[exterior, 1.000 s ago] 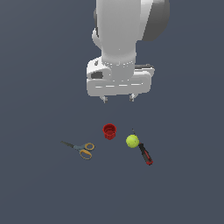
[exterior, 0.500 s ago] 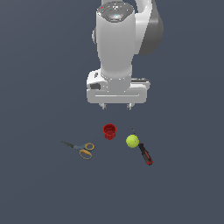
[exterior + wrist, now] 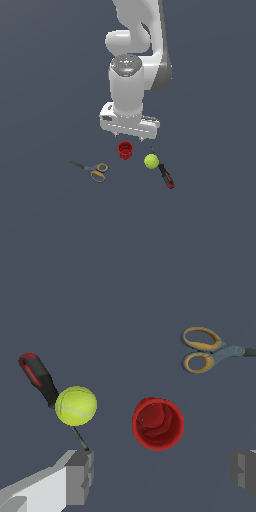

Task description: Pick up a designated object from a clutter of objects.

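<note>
The small red cup [image 3: 125, 149] stands upright on the dark floor, open side up; it also shows in the wrist view [image 3: 158, 423]. My gripper [image 3: 129, 136] hangs just above and slightly behind it, open and empty. In the wrist view the two grey fingers [image 3: 80, 476] stand wide apart, and the gripper [image 3: 162, 473] lines up close to the cup. The yellow-green ball [image 3: 151, 161] [image 3: 76, 405] lies to the exterior view's right of the cup, resting against the red-and-black screwdriver [image 3: 165, 176] [image 3: 39, 377].
Orange-handled scissors [image 3: 95, 171] [image 3: 205, 350] lie to the exterior view's left of the cup, apart from it. The ball is about one cup-width from the cup. Everything rests on a plain dark grey floor.
The arm has come down: the hand has dropped from well above the clutter to just over the red cup. The objects have not moved.
</note>
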Controlling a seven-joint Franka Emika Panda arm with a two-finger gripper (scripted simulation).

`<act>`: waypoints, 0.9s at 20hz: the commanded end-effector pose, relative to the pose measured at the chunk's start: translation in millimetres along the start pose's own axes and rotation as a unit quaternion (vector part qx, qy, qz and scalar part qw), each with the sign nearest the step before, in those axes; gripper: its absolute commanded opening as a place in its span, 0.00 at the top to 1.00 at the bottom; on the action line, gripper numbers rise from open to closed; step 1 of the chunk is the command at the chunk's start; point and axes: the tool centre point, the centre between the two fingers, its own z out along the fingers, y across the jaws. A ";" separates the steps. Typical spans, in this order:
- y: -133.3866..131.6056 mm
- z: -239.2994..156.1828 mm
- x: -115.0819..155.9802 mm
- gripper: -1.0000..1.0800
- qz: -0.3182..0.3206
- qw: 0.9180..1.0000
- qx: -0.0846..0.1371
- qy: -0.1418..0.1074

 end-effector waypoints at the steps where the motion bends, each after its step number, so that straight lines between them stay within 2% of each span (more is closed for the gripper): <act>1: 5.2 23.3 -1.3 0.04 0.029 1.000 -0.003 0.002; 9: 17.7 72.4 -8.5 0.04 0.090 0.996 -0.008 0.006; 18: 21.9 87.2 -12.0 0.04 0.108 0.994 -0.010 0.007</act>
